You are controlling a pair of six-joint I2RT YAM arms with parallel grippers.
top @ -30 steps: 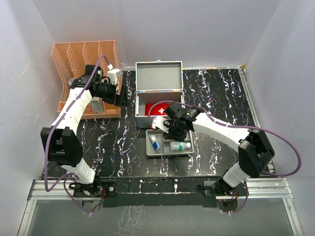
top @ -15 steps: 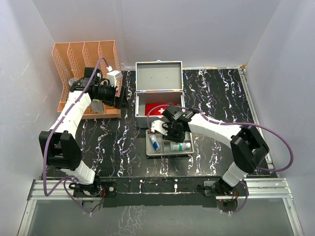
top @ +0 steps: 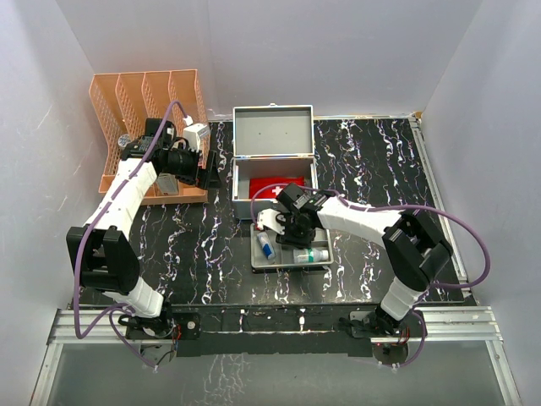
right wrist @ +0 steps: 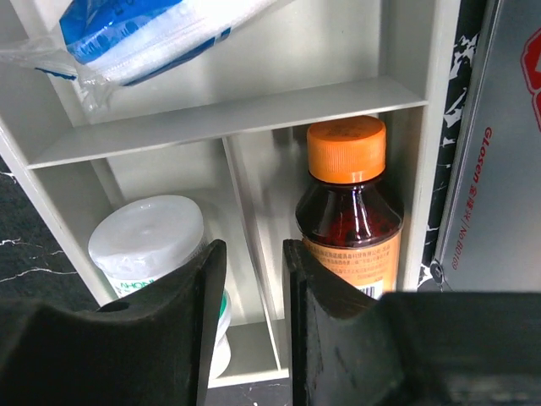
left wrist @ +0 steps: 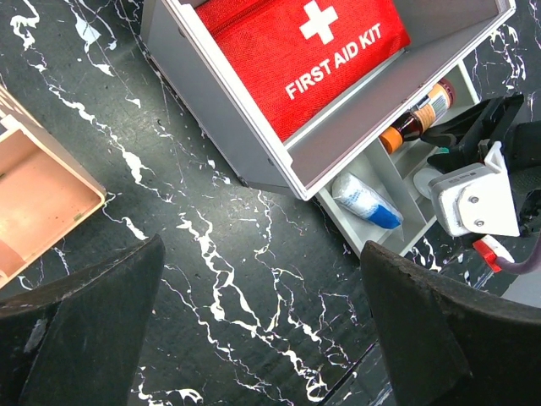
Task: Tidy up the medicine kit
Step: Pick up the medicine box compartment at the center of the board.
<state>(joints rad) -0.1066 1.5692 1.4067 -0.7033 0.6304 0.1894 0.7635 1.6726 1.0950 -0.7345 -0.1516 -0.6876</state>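
The medicine kit (top: 272, 161) is a silver-grey metal case that stands open at the table's middle, with its lid upright. A red first-aid pouch (left wrist: 313, 59) lies inside it. In front of it a grey divided tray (top: 325, 264) holds a blue-white packet (right wrist: 135, 34), a white-capped bottle (right wrist: 148, 241) and an amber bottle with an orange cap (right wrist: 348, 211). My right gripper (right wrist: 254, 279) hangs low over the tray, its jaws narrowly parted and empty, above the divider between the two bottles. My left gripper (left wrist: 262, 338) is wide open and empty over bare table, left of the kit.
An orange file rack (top: 144, 101) stands at the back left, close behind my left arm, with a white box (top: 196, 134) inside it. The kit's wall (right wrist: 499, 152) is right next to the amber bottle. White walls close in the table on three sides.
My right gripper has moved down over the tray. My left arm has shifted only slightly.
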